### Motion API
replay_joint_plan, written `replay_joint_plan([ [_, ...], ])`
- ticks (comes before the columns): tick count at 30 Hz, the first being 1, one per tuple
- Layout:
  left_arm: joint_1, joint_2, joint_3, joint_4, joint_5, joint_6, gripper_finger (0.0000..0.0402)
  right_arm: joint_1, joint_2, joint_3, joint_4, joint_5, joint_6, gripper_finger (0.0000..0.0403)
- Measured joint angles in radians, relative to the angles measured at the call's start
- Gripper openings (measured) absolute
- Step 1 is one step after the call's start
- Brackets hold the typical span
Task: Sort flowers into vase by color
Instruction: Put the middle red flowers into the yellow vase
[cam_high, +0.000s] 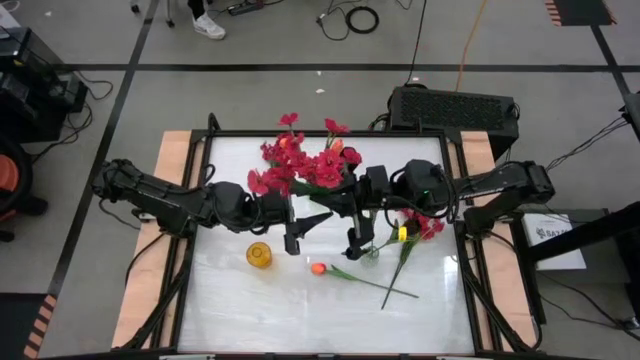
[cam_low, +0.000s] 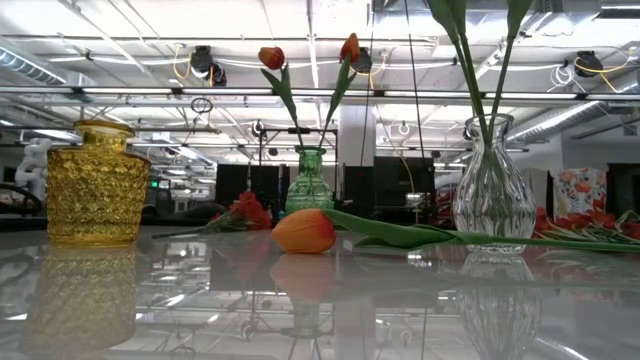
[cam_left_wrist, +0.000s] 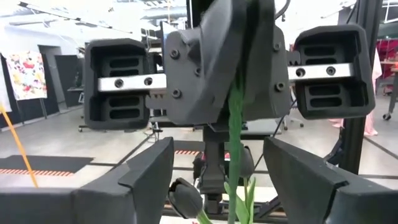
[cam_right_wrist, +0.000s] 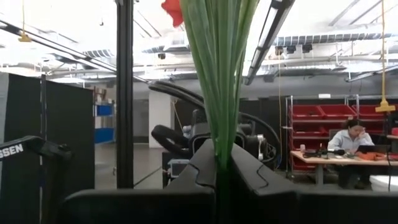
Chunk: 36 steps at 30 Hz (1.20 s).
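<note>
My right gripper (cam_high: 348, 198) hangs over the table's middle, shut on a bunch of long green flower stems (cam_right_wrist: 217, 93) with crimson-pink blooms above them. My left gripper (cam_left_wrist: 217, 143) faces it from the left, open, with those stems between its fingers and untouched. A dark bud (cam_left_wrist: 186, 196) shows lower down. An orange-red tulip (cam_high: 318, 268) lies on its side on the table. A green vase (cam_low: 308, 185) holds two tulips. A clear vase (cam_low: 490, 195) holds green stems. A yellow vase (cam_low: 97, 185) stands with nothing in it. Crimson-pink sprays (cam_high: 300, 165) stand up from my right gripper. My right gripper pinches the stems together between its two fingers, somewhere along their length. The fingers come nearly level from the table's right and lie across the stems. The stems stand about upright, their lower parts (cam_left_wrist: 235, 155) hanging below the fingers; their lower ends are out of view.
More pink flowers (cam_high: 428, 225) lie near the right edge under the right arm. The lying tulip's stem (cam_high: 385, 285) runs toward the near right. The yellow vase (cam_high: 259, 254) stands left of the tulip. A person sits at a desk (cam_right_wrist: 351, 140) beyond the table.
</note>
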Motion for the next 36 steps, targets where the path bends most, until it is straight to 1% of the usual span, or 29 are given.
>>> replay_joint_plan([
  [3,0.0,0.001,0.0,-0.018,0.0,0.0,0.0226,0.003,0.002,0.0,0.003,0.0,-0.011,0.0004],
  [6,0.0,0.001,0.0,-0.026,0.0,0.0,0.0182,0.004,0.002,0.0,0.003,0.0,-0.025,0.0004],
  [9,-0.003,0.001,0.0,-0.026,0.0,0.002,0.0124,0.004,0.002,0.0,-0.001,0.0,-0.027,0.0004],
  [13,-0.008,0.001,0.0,-0.027,0.0,0.025,0.0036,0.004,0.002,0.0,-0.015,0.0,-0.027,0.0004],
  [14,-0.008,0.001,0.0,-0.031,0.002,0.026,0.002,0.004,0.002,0.0,-0.022,-0.001,-0.028,0.0004],
  [16,-0.008,0.001,0.0,-0.033,0.012,0.024,0.0013,0.005,0.002,0.002,-0.035,0.02,-0.03,0.0009],
  [19,-0.013,-0.001,0.0,-0.045,0.014,0.019,0.0013,0.005,-0.001,0.002,-0.061,0.04,-0.03,0.0033],
  [27,-0.044,-0.031,-0.001,-0.07,0.014,0.02,0.0004,0.012,-0.028,0.002,-0.123,0.048,-0.005,0.0146],
  [32,-0.08,-0.088,-0.001,-0.152,-0.025,0.027,0.0003,0.039,-0.115,0.0,-0.301,0.054,-0.035,0.0207],
  [36,-0.1,-0.129,0.0,-0.16,-0.037,0.029,0.0002,0.065,-0.185,0.002,-0.46,0.053,-0.033,0.0241],
])
